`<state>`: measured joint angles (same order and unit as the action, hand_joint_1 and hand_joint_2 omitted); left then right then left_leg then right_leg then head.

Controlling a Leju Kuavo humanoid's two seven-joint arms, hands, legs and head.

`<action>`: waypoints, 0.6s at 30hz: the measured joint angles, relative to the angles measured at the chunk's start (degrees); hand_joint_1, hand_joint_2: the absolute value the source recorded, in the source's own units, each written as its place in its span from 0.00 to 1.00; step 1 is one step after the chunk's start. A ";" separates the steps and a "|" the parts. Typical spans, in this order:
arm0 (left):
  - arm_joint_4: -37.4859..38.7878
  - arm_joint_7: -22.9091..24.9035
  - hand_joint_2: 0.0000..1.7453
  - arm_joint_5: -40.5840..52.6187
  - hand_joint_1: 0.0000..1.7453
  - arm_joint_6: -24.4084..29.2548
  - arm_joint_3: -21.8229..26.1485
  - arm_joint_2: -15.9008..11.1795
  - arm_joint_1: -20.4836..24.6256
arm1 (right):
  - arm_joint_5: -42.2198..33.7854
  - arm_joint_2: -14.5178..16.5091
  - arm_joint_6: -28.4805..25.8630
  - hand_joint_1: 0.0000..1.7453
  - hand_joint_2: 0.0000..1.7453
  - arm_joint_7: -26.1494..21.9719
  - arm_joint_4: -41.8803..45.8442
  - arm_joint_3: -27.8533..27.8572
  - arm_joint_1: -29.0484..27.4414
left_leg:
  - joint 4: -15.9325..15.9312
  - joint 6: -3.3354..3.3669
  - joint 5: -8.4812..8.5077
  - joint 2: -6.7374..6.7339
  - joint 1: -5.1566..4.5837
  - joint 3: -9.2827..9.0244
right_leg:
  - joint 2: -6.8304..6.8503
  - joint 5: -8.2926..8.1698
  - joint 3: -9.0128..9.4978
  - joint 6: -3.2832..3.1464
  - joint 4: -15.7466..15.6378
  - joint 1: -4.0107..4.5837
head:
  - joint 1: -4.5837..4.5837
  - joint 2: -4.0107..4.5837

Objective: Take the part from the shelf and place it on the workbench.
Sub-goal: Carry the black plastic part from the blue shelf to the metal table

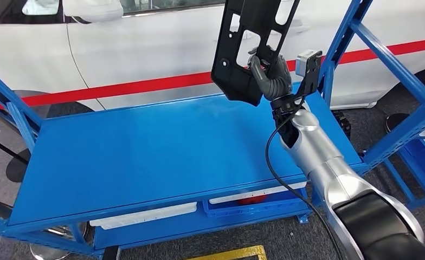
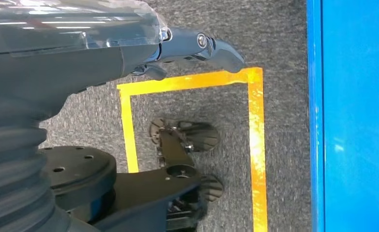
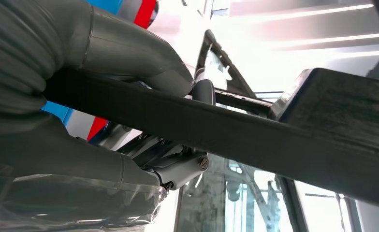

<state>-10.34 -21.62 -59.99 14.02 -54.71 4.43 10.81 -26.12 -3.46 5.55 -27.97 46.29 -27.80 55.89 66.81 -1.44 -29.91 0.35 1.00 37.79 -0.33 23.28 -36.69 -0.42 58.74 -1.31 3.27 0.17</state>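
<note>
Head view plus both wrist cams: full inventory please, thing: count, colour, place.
part: 1, black, held up above the workbench's far right end
workbench: 1, blue, centre, top bare
trays: 2, white, under the workbench top
rack: 1, blue, right of the workbench
car: 1, white with red barrier belt in front of it, behind the workbench
floor tape: 1 outline, yellow, on grey carpet beside the workbench
right hand: 1, dark grey, grips the part
left hand: 1, grey, hangs over the carpet, holds nothing
right arm: 1, silver, reaches in from lower right
</note>
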 joint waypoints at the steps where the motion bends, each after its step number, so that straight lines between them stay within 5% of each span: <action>1: 0.00 0.00 1.00 0.00 0.00 -0.01 0.00 0.01 -0.02 | 0.03 0.13 0.10 1.00 1.00 -0.01 -0.14 0.02 -0.03 | 4.01 -0.10 -1.69 0.00 0.01 1.88 | 0.00 0.00 -0.02 -0.12 0.01 0.12 | 0.00 0.00; 3: 0.00 0.00 1.00 0.01 0.00 -0.01 0.00 0.01 -0.12 | 0.10 0.32 0.31 1.00 1.00 0.01 -0.57 0.02 -0.09 | 8.38 -0.13 -2.56 -0.01 0.02 4.05 | -0.01 0.02 -0.03 -0.18 0.05 0.37 | -0.01 0.00; 4: 0.00 0.00 1.00 0.02 0.00 0.01 0.00 0.00 -0.15 | 0.15 0.40 0.41 1.00 1.00 0.01 -0.77 0.02 -0.11 | 7.33 -0.01 -1.39 -0.01 0.01 3.62 | -0.03 0.03 -0.01 -0.19 0.08 0.46 | -0.01 0.00; 6: 0.00 0.00 1.00 0.02 0.00 0.04 0.01 -0.01 -0.13 | 0.23 0.56 0.64 1.00 1.00 0.03 -0.99 0.04 -0.07 | -0.27 0.50 2.56 -0.02 -0.04 0.13 | -0.05 0.07 0.07 -0.12 0.19 0.58 | -0.01 0.00; 8: 0.00 0.03 1.00 0.03 0.00 0.16 0.01 -0.02 -0.07 | 0.32 0.71 1.02 1.00 1.00 0.04 -1.14 0.10 0.08 | -6.52 1.01 4.68 0.00 -0.28 -2.82 | -0.05 0.05 -0.04 0.23 0.33 0.80 | -0.01 -0.01; 12: 0.00 0.16 1.00 -0.02 0.00 0.52 0.02 0.01 -0.22 | 0.54 1.10 1.77 1.00 1.00 0.17 -1.78 0.18 0.27 | -8.20 2.09 5.33 0.05 -0.40 -3.34 | -0.06 -0.09 -0.26 1.48 0.22 0.79 | -0.01 0.00; 14: 0.00 0.17 1.00 -0.01 0.00 0.58 0.02 0.03 -0.20 | 0.60 1.16 1.90 1.00 1.00 0.19 -2.00 0.29 0.45 | -8.80 2.79 5.89 -0.01 -0.10 -3.39 | -0.03 2.16 -1.65 1.93 3.33 0.70 | -0.01 0.00; 16: 0.00 0.17 1.00 0.02 0.00 0.64 0.02 0.01 -0.22 | 0.64 1.21 1.96 1.00 1.00 0.22 -2.34 0.38 0.55 | -8.87 3.08 6.10 -0.04 -0.12 -3.22 | 0.02 6.08 -4.83 2.23 10.68 0.54 | -0.01 0.00; 18: 0.00 0.17 1.00 0.08 0.00 0.68 0.02 0.02 -0.26 | 0.64 1.30 2.04 1.00 1.00 0.36 -2.86 0.39 0.57 | -8.73 3.11 6.13 -0.02 -0.13 -3.07 | 0.03 7.74 -7.04 2.45 16.03 0.47 | -0.01 0.00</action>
<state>-10.34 -21.45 -59.91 14.70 -54.69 4.44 10.55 -25.49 -2.16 7.58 -27.61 43.42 -27.41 56.46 58.08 1.67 -23.78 0.34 0.87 34.71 -0.29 31.02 -43.73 2.04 74.77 -0.84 3.26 0.17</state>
